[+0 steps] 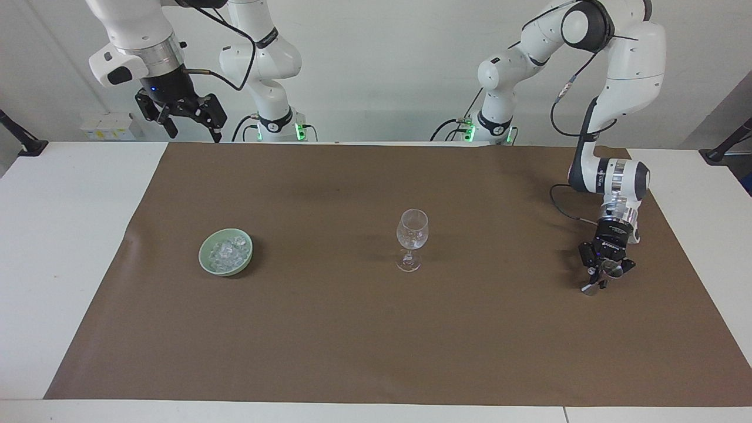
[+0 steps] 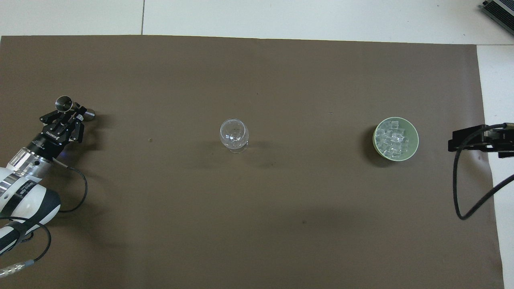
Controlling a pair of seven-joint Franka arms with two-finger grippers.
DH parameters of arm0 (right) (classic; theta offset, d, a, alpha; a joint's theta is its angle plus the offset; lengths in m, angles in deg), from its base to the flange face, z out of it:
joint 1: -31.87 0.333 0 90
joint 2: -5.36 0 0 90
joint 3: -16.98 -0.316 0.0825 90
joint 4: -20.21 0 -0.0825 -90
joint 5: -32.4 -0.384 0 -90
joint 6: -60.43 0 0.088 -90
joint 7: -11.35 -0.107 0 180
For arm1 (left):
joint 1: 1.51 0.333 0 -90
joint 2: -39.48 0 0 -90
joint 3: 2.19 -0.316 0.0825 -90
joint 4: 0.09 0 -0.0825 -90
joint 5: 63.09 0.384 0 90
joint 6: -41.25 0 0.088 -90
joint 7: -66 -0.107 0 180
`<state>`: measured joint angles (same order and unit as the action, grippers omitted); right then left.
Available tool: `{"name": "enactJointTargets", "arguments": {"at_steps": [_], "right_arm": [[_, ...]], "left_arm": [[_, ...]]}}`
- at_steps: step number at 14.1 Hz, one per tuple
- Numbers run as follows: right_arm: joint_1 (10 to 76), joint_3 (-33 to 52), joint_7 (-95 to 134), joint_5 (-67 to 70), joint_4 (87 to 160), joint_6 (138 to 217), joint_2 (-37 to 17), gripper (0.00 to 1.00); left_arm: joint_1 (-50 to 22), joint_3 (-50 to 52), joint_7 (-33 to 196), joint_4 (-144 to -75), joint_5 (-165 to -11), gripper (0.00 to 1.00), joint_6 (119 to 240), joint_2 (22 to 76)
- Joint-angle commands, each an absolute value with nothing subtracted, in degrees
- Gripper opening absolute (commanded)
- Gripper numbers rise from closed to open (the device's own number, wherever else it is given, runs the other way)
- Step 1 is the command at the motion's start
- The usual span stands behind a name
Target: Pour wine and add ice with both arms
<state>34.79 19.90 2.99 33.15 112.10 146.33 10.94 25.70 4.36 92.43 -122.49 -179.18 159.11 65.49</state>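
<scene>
Brown mat (image 1: 329, 329) – left gripper (image 1: 600, 281) low, clamping jigger (image 2: 64, 103).

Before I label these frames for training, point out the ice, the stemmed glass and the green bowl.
ice (image 2: 392, 140), overhead view, middle of the heap.
stemmed glass (image 1: 412, 229), facing view, its cup.
green bowl (image 1: 205, 263), facing view, its outer wall.

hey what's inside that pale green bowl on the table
The pale green bowl holds a heap of small clear ice chunks. The bottom of the bowl is covered by the heap, so anything beneath the chunks cannot be seen.
</scene>
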Motion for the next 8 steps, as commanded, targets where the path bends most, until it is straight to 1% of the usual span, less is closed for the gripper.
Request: {"name": "enactJointTargets", "arguments": {"at_steps": [1, 5, 8], "right_arm": [[34.94, 20.23, 3.97, 32.05, 113.46, 146.22, 12.21, 1.0], [34.94, 20.23, 3.97, 32.05, 113.46, 146.13, 12.3, 1.0], [34.94, 20.23, 3.97, 32.05, 113.46, 146.22, 12.3, 1.0]], "left_arm": [[24.33, 4.13, 92.45, -122.16, -180.95, 0.0, 161.22, 64.53], [23.36, 4.4, 93.76, -122.69, -181.22, 0.0, 163.59, 61.55], [20.91, 4.4, 94.39, -123.92, -181.91, 0.0, 165.61, 58.48]]}}
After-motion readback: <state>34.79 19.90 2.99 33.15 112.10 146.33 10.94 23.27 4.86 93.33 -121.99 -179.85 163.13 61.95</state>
